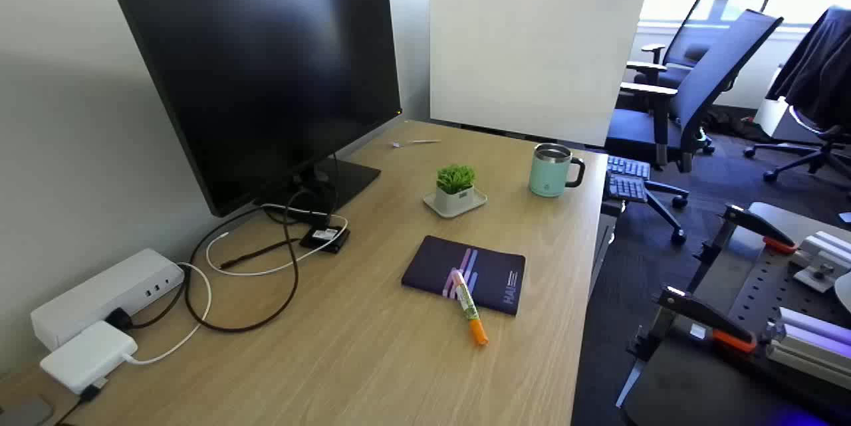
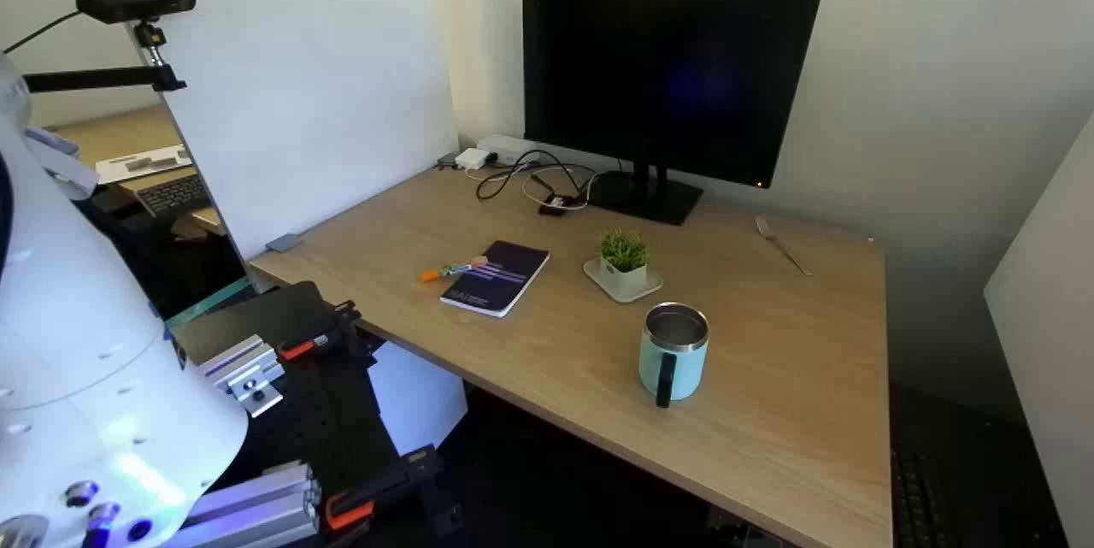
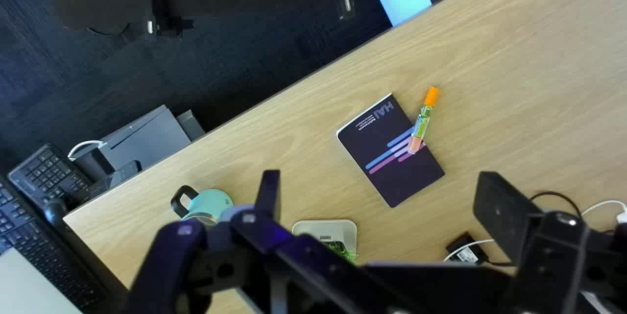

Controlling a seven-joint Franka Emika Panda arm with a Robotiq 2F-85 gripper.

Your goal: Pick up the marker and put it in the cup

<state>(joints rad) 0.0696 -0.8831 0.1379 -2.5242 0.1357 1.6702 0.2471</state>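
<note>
The marker has an orange cap, a green patterned label and a pale orange end. It shows in both exterior views (image 1: 469, 308) (image 2: 455, 269) and in the wrist view (image 3: 422, 122). Its pale end rests on the dark notebook and its orange cap extends over the table. The cup is a mint mug with a steel rim and black handle, upright near the table edge in both exterior views (image 1: 549, 177) (image 2: 671, 368); in the wrist view (image 3: 213, 200) a finger partly covers it. My gripper (image 3: 381, 181) is open and empty, high above the table.
The dark notebook (image 1: 432, 268) lies under the marker. A small potted plant (image 1: 455, 181) on a white tray stands between notebook and mug. A monitor (image 1: 279, 80), cables (image 1: 286, 300) and a white power box (image 1: 106, 293) line the wall side. A fork (image 2: 782, 246) lies at the back.
</note>
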